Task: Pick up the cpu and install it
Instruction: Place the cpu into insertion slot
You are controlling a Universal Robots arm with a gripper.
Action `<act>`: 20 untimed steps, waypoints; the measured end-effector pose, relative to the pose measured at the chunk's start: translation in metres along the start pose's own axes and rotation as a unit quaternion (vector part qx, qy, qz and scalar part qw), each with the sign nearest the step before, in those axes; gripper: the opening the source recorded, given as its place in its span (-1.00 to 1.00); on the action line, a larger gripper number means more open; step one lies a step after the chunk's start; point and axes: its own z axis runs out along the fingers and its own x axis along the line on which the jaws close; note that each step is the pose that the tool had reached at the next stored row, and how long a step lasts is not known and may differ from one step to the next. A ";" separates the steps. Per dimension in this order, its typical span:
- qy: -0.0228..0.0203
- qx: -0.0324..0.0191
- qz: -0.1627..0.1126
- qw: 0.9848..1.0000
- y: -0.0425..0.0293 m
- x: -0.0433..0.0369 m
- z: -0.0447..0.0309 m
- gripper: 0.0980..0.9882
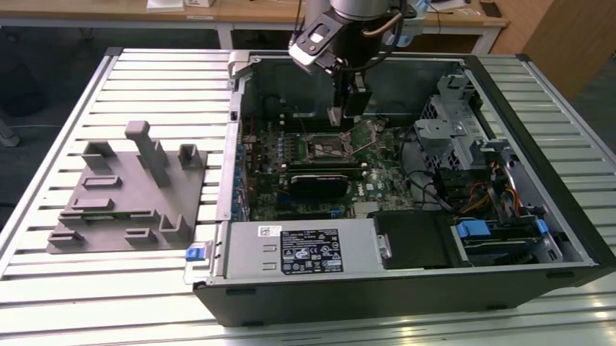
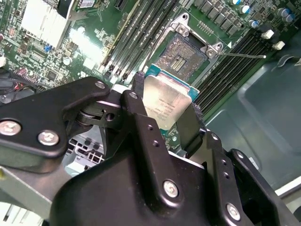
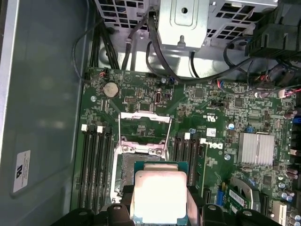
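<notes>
The hand [image 1: 347, 108] hung in the upper middle of the exterior view, inside the open computer case [image 1: 385, 292]. Its two fingers [image 2: 138, 110] squeezed the shiny cpu [image 2: 165, 101] between them, over the empty socket [image 2: 181, 54] on the green board [image 3: 211, 108].

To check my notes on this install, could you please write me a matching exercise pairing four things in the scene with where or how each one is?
Things:
1. cpu
2. CPU socket
3. grey fixture
4. coin cell battery

States:
A. on the slatted table, outside the computer case
B. open and empty
C. round and silver, on the motherboard
D. gripped by the end effector

Pairs: 1-D, 2-B, 3-A, 4-C
</notes>
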 end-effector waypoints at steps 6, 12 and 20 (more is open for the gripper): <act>0.000 0.004 0.000 1.000 -0.0009 0.0002 0.0060 -0.03; 0.000 0.005 0.001 1.000 -0.0013 0.0032 0.0154 -0.03; 0.000 0.006 0.003 1.000 -0.0015 0.0098 0.0274 -0.03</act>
